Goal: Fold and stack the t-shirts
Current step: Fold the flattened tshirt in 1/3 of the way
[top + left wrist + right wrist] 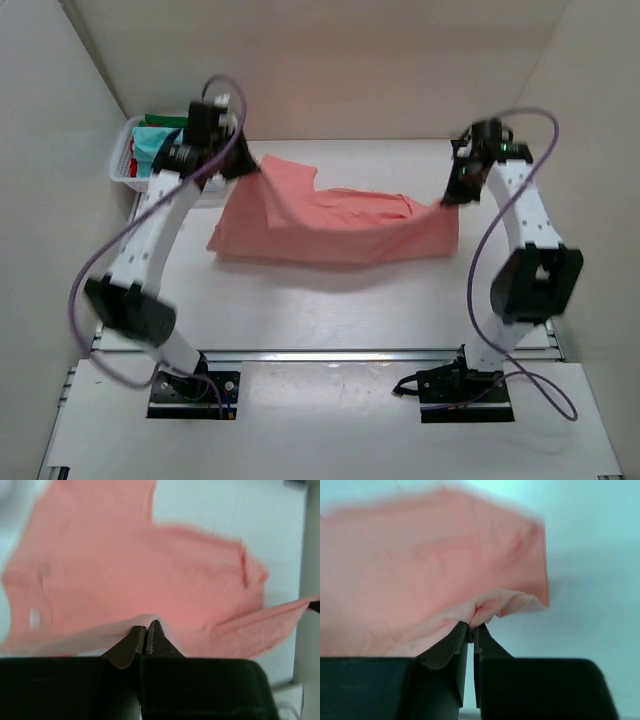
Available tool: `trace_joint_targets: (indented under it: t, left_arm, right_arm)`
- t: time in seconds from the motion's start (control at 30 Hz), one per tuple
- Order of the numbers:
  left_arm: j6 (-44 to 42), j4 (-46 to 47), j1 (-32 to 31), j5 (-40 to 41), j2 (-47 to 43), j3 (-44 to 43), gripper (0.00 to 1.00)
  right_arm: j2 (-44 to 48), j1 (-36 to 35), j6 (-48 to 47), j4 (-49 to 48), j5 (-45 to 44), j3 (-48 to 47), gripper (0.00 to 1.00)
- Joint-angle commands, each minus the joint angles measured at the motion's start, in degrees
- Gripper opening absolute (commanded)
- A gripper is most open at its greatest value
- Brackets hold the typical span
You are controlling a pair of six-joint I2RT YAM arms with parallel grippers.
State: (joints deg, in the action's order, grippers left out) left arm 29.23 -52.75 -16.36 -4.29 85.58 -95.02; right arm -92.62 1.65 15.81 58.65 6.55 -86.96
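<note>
Both arms raised, pincers clamped.
Left arm reaches toward the counter's far left corner, right arm bends near its right edge; left pincer and right pincer each pinch the salmon-pink t-shirt, jaws closed.

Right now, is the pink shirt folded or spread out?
Spread, not folded. Left tool and right tool each pinch an edge; the pink shirt sags stretched between them. Contact with the table: cannot tell.

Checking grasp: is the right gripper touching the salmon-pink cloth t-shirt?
Touching. Right wrist view: right gripper pinched shut on a fold of the salmon-pink cloth t-shirt.
</note>
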Motion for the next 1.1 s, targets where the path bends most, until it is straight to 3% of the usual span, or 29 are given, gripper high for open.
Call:
trace_joint_targets:
  t: [0.0, 0.03, 0.1, 0.13, 0.17, 0.2, 0.27, 0.4, 0.5, 0.8, 0.93, 1.07]
  left_arm:
    - [-4.6, -3.2, 2.0, 1.4, 14.6, -40.6, 0.00]
    - [-2.3, -5.2, 4.4, -0.9, 18.4, -53.9, 0.00]
    - [1.2, -2.6, 8.6, -6.7, 15.4, -53.5, 0.00]
    - [0.9, 1.9, 9.5, -7.7, 9.1, -42.9, 0.00]
    - [-0.9, 12.0, 6.2, -3.5, -4.8, -19.8, 0.00]
    - [-0.9, 12.1, 6.2, -3.4, -5.0, -19.6, 0.00]
    - [0.5, 15.6, 5.3, -3.6, -11.7, -4.9, 0.00]
    - [1.7, 19.1, 3.0, -2.7, -24.0, 16.0, 0.00]
    - [2.1, 18.6, 2.7, -3.9, -30.8, 26.9, 0.00]
    - [6.4, 9.6, 0.2, -8.4, -51.7, 53.3, 0.00]
    - [9.3, 5.5, 0.0, -8.8, -59.5, 59.9, 0.00]
    - [9.7, 4.1, 0.9, -9.8, -61.4, 60.7, 0.00]
  right_arm:
    - [-10.1, 0.4, -2.5, 0.5, 0.2, -39.1, 0.00]
    - [-13.4, 0.2, -1.2, 1.6, 0.0, -50.7, 0.00]
    - [-10.6, 4.7, 2.3, -3.2, 8.1, -48.6, 0.00]
    - [-5.8, 6.2, 3.2, -5.0, 9.1, -40.2, 0.00]
    - [5.0, 6.4, 3.3, -16.5, 9.3, -20.6, 0.00]
    - [5.1, 6.4, 3.3, -16.6, 9.2, -20.4, 0.00]
    - [11.3, 7.0, 3.0, -19.5, 9.2, -6.8, 0.00]
    - [17.8, 6.1, 1.2, -20.9, 7.9, 7.7, 0.00]
    - [22.7, 5.3, 0.7, -21.7, 6.7, 20.7, 0.00]
    - [36.5, 5.6, 2.8, -12.3, 0.7, 42.6, 0.00]
    - [38.4, 0.0, 6.9, -7.4, -4.8, 40.6, 0.00]
    - [36.7, 6.9, 3.5, -7.1, 2.4, 42.7, 0.00]
